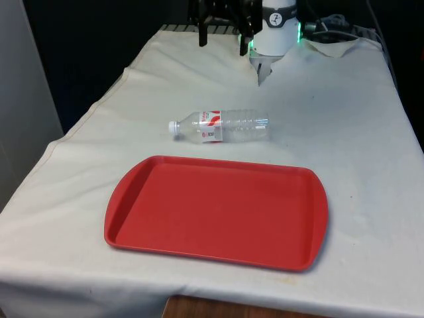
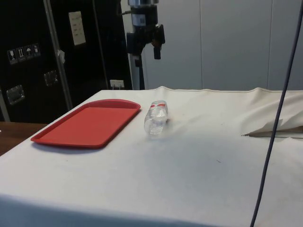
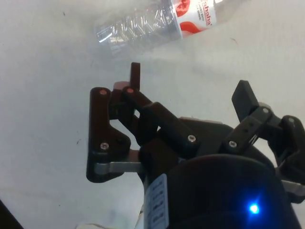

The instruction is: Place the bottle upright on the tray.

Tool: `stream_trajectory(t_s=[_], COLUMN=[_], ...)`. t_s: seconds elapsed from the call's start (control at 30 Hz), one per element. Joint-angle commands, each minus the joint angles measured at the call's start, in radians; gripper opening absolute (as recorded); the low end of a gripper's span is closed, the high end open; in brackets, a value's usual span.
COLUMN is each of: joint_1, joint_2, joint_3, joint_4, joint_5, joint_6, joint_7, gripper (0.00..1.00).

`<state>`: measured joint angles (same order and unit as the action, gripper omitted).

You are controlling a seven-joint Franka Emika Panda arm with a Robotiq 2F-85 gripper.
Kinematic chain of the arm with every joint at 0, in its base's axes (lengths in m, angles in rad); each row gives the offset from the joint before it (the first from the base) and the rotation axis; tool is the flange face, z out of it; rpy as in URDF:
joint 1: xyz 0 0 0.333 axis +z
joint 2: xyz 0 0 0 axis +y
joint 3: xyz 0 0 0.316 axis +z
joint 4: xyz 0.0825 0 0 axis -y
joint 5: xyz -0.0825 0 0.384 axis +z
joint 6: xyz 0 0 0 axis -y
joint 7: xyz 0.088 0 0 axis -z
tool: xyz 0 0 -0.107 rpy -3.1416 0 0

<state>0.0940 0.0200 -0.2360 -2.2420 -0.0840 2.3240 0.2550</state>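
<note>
Plainly, clear bottle [image 1: 222, 126] lying flat beside red tray [image 1: 132, 199], red-white label unreadable, claw [image 3: 190, 88] spread apart above.

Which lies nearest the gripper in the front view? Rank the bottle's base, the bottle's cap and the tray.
From the gripper:
1. Bottle's base, toward the front view's right, on the cloth.
2. Bottle's cap, toward the front view's left.
3. Tray, beyond the bottle, toward the camera.

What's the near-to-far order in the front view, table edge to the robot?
Red tray → bottle lying on its side on the cloth → open gripper held high, roughly above the bottle.
</note>
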Motion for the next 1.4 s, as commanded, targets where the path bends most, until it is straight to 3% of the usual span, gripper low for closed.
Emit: stream_trajectory(t_s=[0.0,0.03,0.47,0.9,1.37], joint_1=[-0.001,0.0,-0.006,-0.011,-0.016], joint_2=[0.007,0.003,0.045,0.049,0.079], joint_3=[0.0,0.0,-0.011,-0.026,-0.04], joint_4=[-0.005,0.0,-0.018,-0.014,-0.014], joint_5=[0.003,0.0,0.017,0.021,0.095], joint_6=[0.021,0.004,0.073,0.066,0.074], joint_7=[0.01,0.004,0.043,0.045,0.055], gripper=[1.0,1.0,1.0,1.0,1.0])
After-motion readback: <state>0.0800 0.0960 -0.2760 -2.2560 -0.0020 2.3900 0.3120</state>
